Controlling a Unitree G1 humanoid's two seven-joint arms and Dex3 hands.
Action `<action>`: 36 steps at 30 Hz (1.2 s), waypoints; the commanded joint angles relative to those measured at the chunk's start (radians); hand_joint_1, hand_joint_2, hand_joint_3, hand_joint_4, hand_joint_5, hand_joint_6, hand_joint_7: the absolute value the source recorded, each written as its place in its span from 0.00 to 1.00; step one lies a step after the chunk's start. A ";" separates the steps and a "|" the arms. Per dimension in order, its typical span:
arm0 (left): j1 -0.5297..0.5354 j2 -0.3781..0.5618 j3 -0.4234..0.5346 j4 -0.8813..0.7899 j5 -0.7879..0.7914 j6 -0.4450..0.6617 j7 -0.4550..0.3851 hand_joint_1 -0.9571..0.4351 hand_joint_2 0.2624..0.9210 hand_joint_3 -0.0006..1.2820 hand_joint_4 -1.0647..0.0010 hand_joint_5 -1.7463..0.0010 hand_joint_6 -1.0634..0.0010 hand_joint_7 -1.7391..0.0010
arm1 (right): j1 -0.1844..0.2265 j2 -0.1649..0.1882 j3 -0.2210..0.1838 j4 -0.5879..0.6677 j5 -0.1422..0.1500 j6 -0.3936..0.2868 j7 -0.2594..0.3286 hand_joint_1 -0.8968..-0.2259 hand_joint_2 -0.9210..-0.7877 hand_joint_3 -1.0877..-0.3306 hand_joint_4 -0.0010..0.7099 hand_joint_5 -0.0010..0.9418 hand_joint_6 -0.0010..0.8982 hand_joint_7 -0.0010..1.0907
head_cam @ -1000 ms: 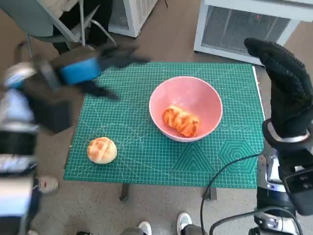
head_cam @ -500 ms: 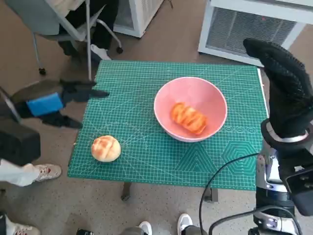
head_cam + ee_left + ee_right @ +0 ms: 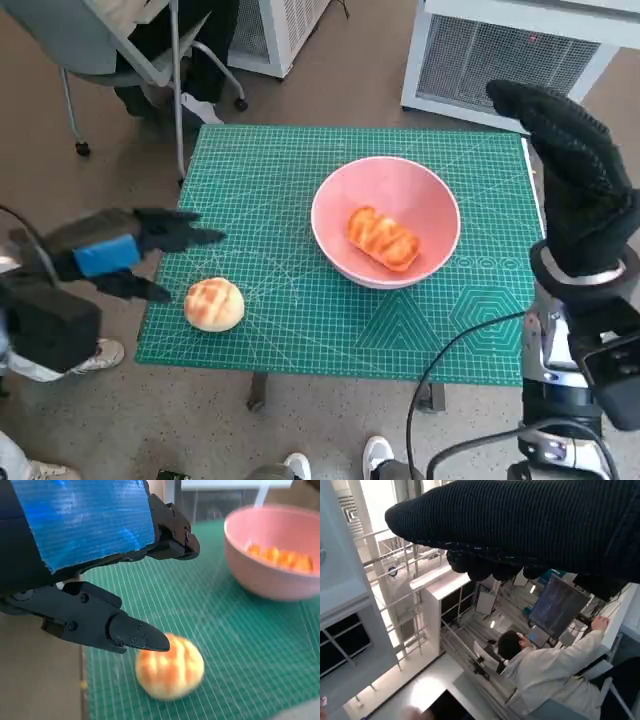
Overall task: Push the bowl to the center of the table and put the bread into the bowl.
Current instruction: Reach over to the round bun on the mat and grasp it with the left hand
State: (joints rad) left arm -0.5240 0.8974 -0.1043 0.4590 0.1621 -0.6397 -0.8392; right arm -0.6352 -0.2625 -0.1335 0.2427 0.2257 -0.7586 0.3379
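While the left hand (image 3: 120,255) hovers at the tabletop's left edge, it holds nothing: fingers (image 3: 125,630) are spread apart, one pointing over the green mat, another lower down just beside the round bread roll (image 3: 213,304). Left wrist view puts a black fingertip right above the roll, which looks blurred there; can't tell if it touches.

Pink bowl (image 3: 385,220) sits upright on the green cutting mat (image 3: 290,200), roughly mid-tabletop, slightly toward the right. One elongated glazed bread piece (image 3: 383,239) lies inside it, tilted on the bowl floor. The round roll is outside the bowl, on the mat near its front-left corner, well apart from the bowl.

Right hand (image 3: 575,180) in the black knitted glove is raised beside the tabletop's right edge, fingers upward and together, nothing in it that I can see; can't tell from the head view how far they're curled. Right wrist view shows the glove as a dark band with fingertip bumps under it.

Around: white grilled appliance (image 3: 520,50) on the floor past the far edge, chair (image 3: 100,45) with castors at far left, shoes (image 3: 335,462) near the front edge, a black cable (image 3: 450,360) crossing the mat's front-right corner. Right wrist view also shows a person (image 3: 540,665) in a pale top seated at a monitor.
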 commanded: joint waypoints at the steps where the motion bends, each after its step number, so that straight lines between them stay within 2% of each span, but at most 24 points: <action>1: -0.003 -0.034 -0.041 0.066 0.039 -0.009 0.013 0.51 0.87 0.00 0.71 1.00 0.61 0.99 | -0.002 -0.007 0.004 0.012 0.010 0.014 0.021 0.43 0.00 0.48 0.41 0.00 0.00 0.61; 12: -0.071 -0.130 -0.152 0.294 0.166 -0.049 0.070 0.50 0.88 0.00 0.66 0.99 0.60 0.99 | -0.003 -0.009 0.002 0.007 0.015 0.018 0.033 0.44 0.00 0.48 0.41 0.00 0.00 0.61; 16: -0.094 -0.154 -0.182 0.357 0.198 -0.044 0.080 0.52 0.89 0.00 0.60 0.97 0.54 0.97 | -0.002 -0.008 0.001 0.003 0.012 0.019 0.031 0.44 0.00 0.48 0.41 0.00 0.00 0.61; 20: -0.113 -0.166 -0.206 0.400 0.220 -0.036 0.084 0.56 0.93 0.01 0.48 0.94 0.42 0.93 | 0.000 -0.008 -0.001 0.001 0.008 0.017 0.028 0.44 0.00 0.48 0.41 0.00 0.00 0.61; 22: -0.118 -0.168 -0.214 0.413 0.226 -0.033 0.085 0.59 0.96 0.00 0.38 0.87 0.41 0.79 | 0.000 -0.009 -0.002 -0.001 0.007 0.018 0.027 0.44 0.00 0.48 0.41 0.00 0.00 0.61; 23: -0.121 -0.169 -0.217 0.419 0.227 -0.034 0.086 0.61 0.97 0.02 0.39 0.76 0.42 0.69 | 0.000 -0.009 -0.002 -0.002 0.006 0.018 0.026 0.44 0.00 0.48 0.41 0.00 0.00 0.61; 24: -0.125 -0.168 -0.219 0.422 0.225 -0.035 0.085 0.64 0.98 0.06 0.42 0.58 0.46 0.53 | 0.001 -0.010 -0.002 -0.004 0.004 0.018 0.025 0.44 0.00 0.48 0.41 0.00 0.00 0.61; 25: -0.128 -0.167 -0.221 0.424 0.224 -0.036 0.084 0.65 0.99 0.08 0.42 0.47 0.47 0.45 | 0.001 -0.010 -0.003 -0.005 0.003 0.018 0.024 0.44 0.00 0.48 0.41 0.00 0.00 0.61; 28: -0.142 -0.154 -0.213 0.405 0.199 -0.032 0.059 0.68 0.99 0.07 0.39 0.35 0.45 0.37 | 0.003 -0.011 -0.004 -0.010 -0.002 0.018 0.021 0.44 0.00 0.48 0.41 0.00 0.00 0.61; 36: -0.183 -0.111 -0.140 0.289 0.086 -0.005 -0.027 0.69 1.00 0.06 0.36 0.32 0.42 0.33 | 0.004 -0.010 -0.008 -0.011 -0.009 0.016 0.015 0.44 0.00 0.48 0.41 0.00 0.00 0.61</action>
State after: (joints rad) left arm -0.6805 0.7444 -0.2864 0.8040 0.3067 -0.6586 -0.8318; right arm -0.6457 -0.2706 -0.1410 0.2326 0.2296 -0.7513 0.3574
